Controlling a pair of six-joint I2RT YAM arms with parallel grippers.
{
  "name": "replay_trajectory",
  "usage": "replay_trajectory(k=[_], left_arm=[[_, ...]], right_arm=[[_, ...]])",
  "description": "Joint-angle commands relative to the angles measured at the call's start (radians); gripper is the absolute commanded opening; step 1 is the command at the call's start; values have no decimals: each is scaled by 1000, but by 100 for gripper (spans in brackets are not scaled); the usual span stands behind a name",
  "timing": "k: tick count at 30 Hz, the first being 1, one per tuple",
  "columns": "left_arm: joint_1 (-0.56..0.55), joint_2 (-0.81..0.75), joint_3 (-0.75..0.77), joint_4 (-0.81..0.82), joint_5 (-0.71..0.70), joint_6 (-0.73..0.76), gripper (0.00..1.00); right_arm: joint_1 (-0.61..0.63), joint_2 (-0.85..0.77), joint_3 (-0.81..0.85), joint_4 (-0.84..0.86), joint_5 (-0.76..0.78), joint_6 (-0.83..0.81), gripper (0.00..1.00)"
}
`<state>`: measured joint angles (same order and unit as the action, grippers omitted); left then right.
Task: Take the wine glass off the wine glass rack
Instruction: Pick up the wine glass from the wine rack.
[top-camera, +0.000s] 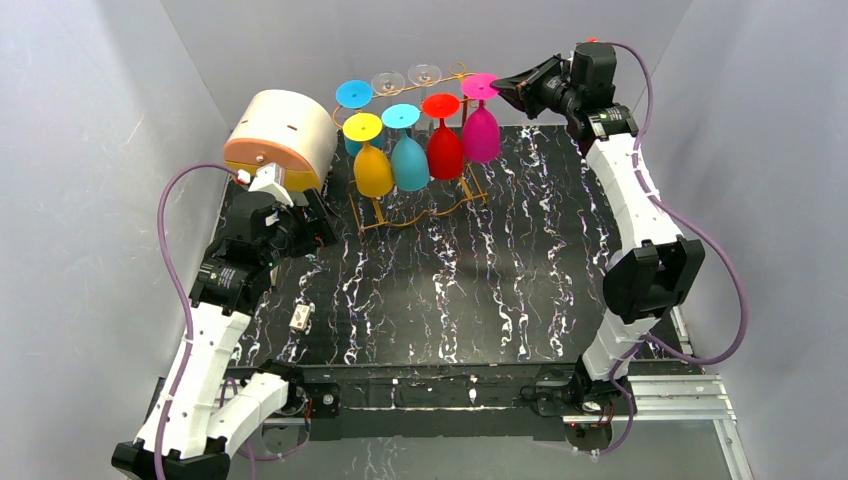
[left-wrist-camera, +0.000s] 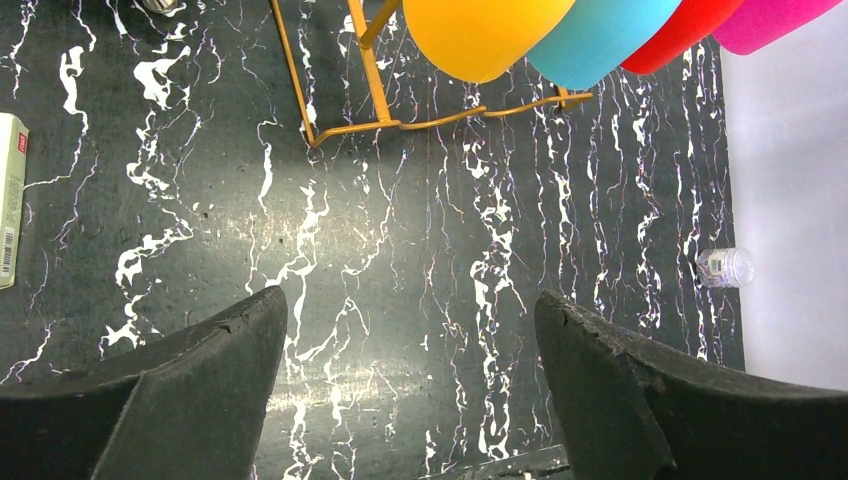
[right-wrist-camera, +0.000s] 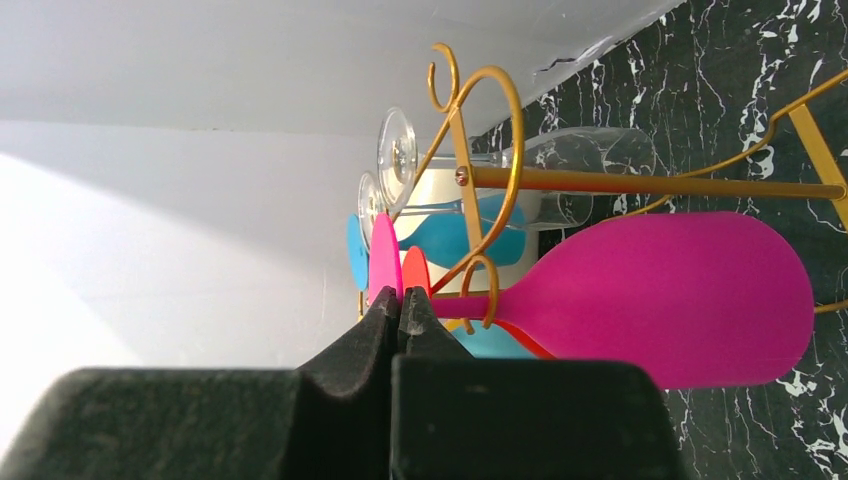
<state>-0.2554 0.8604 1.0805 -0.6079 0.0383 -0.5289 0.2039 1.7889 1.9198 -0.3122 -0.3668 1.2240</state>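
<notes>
My left hand (left-wrist-camera: 410, 305) hangs wide apart over the counter (left-wrist-camera: 400, 240), idle. My right hand (right-wrist-camera: 400, 300) is pressed together, tips right at the foot of the magenta wine glass (right-wrist-camera: 660, 300); whether they pinch the rim, I cannot tell. Just beyond the tips, its stem hangs in the wine glass rack (right-wrist-camera: 620, 183). The risks I see: a thin grip could slip, or a crooked pull could snag the foot on the scroll, drag the frame and knock the red glass (top-camera: 444, 150).

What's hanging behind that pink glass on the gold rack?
A clear glass hangs upside down behind the pink glass, with a second clear glass and a blue glass further along that back row. From above, the front glasses hide most of their bowls.
</notes>
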Motion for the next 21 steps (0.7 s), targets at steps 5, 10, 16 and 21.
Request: replay_trajectory(k=[5, 10, 16, 21], left_arm=[[2, -12, 18, -37, -8, 3, 88], [2, -12, 24, -39, -12, 1, 86], [2, -21, 33, -43, -24, 5, 93], [1, -18, 79, -104, -149, 47, 98]], right_arm=[[3, -84, -43, 51, 0, 8, 1], [2, -71, -11, 4, -24, -32, 1], [3, -67, 0, -24, -61, -58, 1], [2, -91, -36, -19, -78, -112, 1]])
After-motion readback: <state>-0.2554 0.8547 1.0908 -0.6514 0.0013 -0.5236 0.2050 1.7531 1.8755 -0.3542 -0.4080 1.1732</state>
